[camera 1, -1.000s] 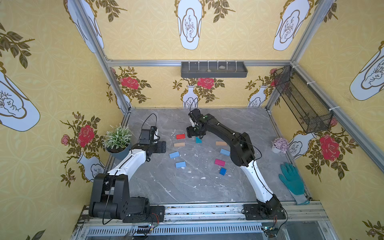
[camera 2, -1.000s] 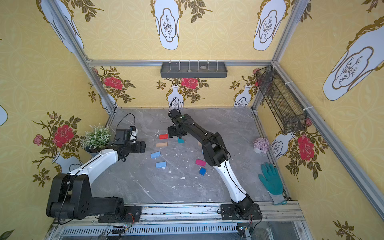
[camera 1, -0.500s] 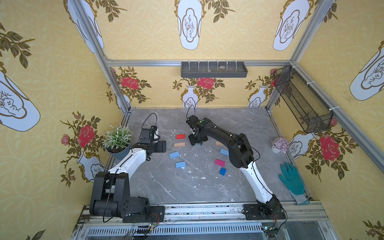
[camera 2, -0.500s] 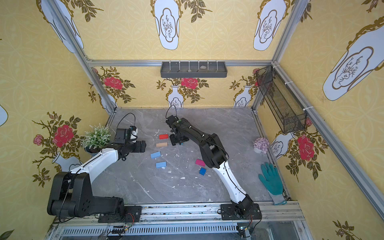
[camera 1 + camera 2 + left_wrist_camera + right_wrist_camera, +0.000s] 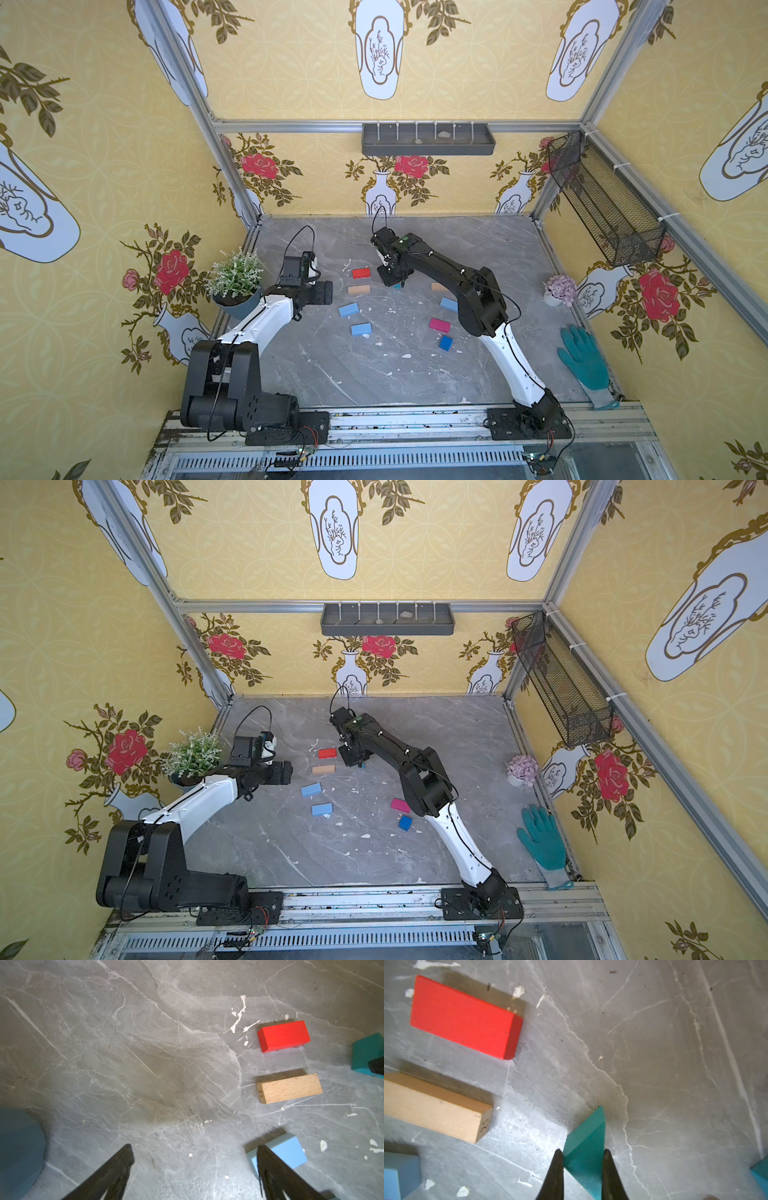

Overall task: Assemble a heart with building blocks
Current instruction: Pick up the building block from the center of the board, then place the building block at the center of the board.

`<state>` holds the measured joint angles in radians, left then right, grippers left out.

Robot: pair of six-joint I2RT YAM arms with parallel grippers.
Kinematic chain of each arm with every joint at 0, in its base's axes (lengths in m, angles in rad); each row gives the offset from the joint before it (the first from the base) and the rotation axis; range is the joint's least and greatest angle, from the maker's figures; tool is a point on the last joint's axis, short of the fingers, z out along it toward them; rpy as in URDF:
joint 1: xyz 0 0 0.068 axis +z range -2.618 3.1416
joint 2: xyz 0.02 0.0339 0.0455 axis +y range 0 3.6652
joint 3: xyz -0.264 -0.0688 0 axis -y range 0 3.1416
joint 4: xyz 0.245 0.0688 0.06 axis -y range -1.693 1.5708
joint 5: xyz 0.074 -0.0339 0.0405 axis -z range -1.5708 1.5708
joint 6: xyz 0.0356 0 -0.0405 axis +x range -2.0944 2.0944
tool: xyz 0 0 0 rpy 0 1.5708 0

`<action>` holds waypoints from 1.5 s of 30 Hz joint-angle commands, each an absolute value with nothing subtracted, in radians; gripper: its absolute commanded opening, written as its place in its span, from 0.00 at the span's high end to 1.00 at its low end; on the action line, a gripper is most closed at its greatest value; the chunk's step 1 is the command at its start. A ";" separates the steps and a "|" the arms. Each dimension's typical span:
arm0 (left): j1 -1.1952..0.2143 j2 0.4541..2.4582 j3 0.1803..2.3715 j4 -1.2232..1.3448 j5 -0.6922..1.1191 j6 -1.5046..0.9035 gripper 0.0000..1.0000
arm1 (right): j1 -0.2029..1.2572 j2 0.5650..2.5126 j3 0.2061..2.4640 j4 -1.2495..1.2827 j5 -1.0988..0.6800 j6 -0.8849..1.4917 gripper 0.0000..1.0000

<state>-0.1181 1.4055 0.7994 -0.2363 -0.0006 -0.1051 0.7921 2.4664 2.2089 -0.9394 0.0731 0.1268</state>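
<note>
Now the right fingers are closed on the teal triangle, which sits pinched between them on the desk; a second ago they stood apart above it. Meanwhile the left fingers stay wide apart and empty, a light-blue block beside one.

the one readable mark is the number 25, handwritten in dark ink on the small end face of the tan wood block, which lies just beside the red block; both wrist views show it.
</note>
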 commanded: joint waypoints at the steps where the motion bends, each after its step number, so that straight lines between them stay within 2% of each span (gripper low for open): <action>1: -0.115 1.410 0.794 -0.231 0.006 -0.097 0.06 | 0.769 2.458 2.203 -0.975 0.071 0.030 0.91; 6: -0.114 1.411 0.793 -0.232 0.009 -0.096 0.06 | 0.769 2.422 2.157 -0.935 0.065 -0.188 1.00; 11: -0.113 1.412 0.793 -0.236 0.014 -0.095 0.06 | 0.775 2.323 1.963 -0.786 0.023 -0.593 1.00; 13: -0.112 1.412 0.793 -0.238 0.014 -0.092 0.06 | 0.765 2.304 1.927 -0.750 0.010 -0.678 1.00; 29: -0.108 1.410 0.782 -0.242 0.012 -0.091 0.06 | 0.679 2.413 2.035 -0.810 -0.181 -0.838 1.00; 45: -0.097 1.428 0.793 -0.241 0.017 -0.091 0.06 | 0.636 2.393 2.043 -0.890 -0.288 -0.921 0.98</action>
<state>-0.0982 1.4216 0.7898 -0.2428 0.0078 -0.0975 0.6388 2.3989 2.0449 -0.7834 -0.2783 -0.8955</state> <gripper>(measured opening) 0.943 0.255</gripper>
